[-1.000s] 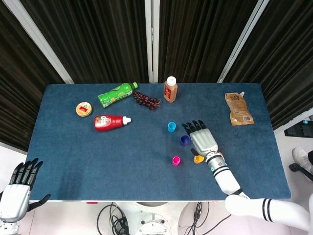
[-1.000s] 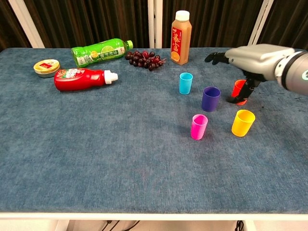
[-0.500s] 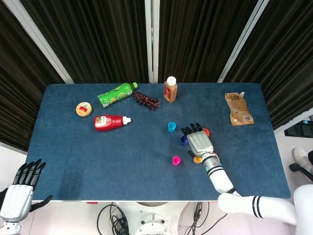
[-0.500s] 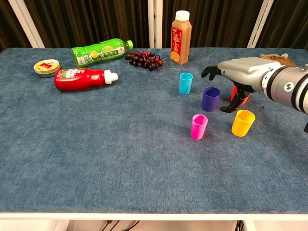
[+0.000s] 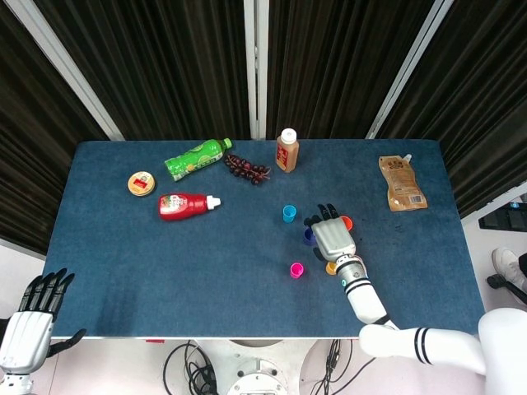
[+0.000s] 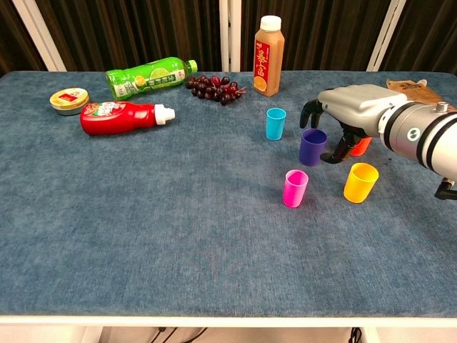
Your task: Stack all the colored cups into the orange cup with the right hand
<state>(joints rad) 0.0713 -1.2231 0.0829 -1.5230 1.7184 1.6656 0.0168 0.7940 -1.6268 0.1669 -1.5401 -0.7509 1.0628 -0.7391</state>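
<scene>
Your right hand [image 6: 341,121] arches over the purple cup [image 6: 313,146] right of centre in the chest view, fingers spread around its rim without clamping, ready to grip; the orange cup [image 6: 360,145] waits just behind, partly hidden

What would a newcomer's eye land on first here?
Probably the right hand, fingers spread and hanging around the purple cup right of centre, holding nothing. Around it sit the blue cup, pink cup, yellow cup and a red-orange cup partly hidden behind the hand. The red ketchup bottle lying on its side at the far left also stands out.
</scene>
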